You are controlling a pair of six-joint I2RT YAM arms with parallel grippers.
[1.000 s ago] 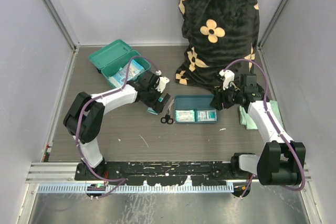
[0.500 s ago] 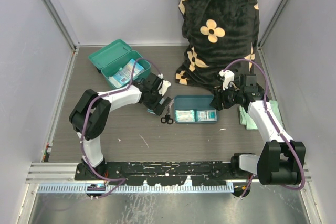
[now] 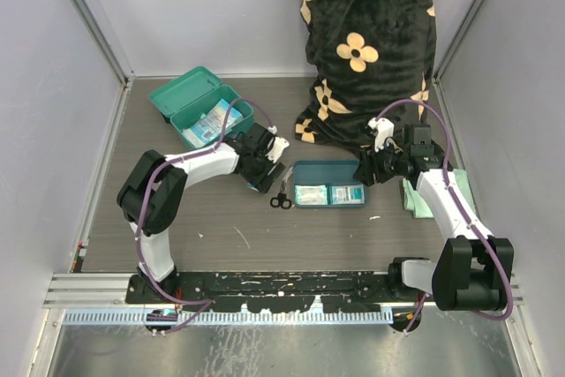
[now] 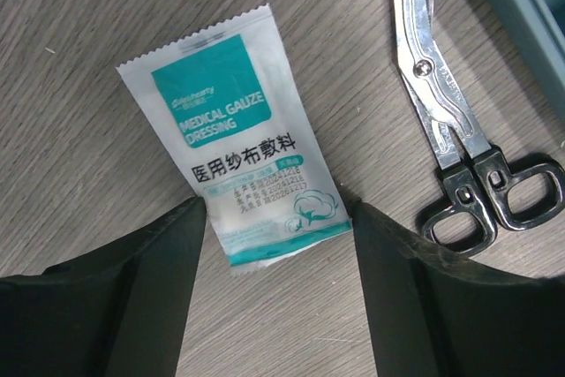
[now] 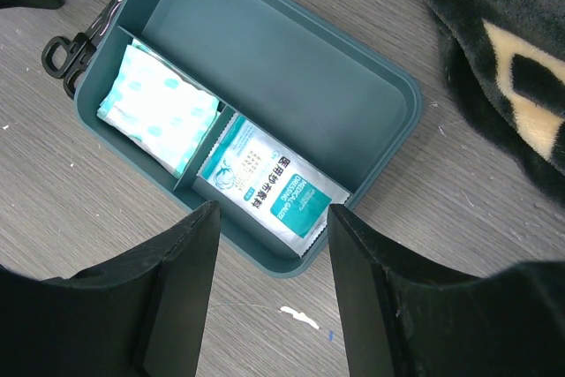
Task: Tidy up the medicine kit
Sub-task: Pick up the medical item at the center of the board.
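Observation:
The medicine kit (image 3: 199, 108), a teal-green box, stands open at the back left with packets inside. My left gripper (image 3: 265, 170) is low over the table to its right, open. Its fingers (image 4: 132, 289) stand either side of the near end of a white and teal gauze packet (image 4: 234, 130), which lies flat on the wood. My left gripper (image 4: 278, 209) holds nothing. My right gripper (image 3: 366, 172) hangs open over the right end of the divided tray (image 3: 328, 172), above a gauze packet (image 5: 269, 184) in it. My right gripper (image 5: 272, 211) is empty too.
Scissors (image 4: 455, 139) lie right of the loose packet, between it and the tray (image 5: 265, 50); their point in the top view is scissors (image 3: 281, 197). A dotted packet (image 5: 159, 112) fills another tray cell. A pale green cloth (image 3: 415, 197) lies at right. A black patterned garment (image 3: 362, 41) is at the back.
The left gripper has settled lower over the gauze packet and its jaws have narrowed towards the packet's edges. The right arm has not moved.

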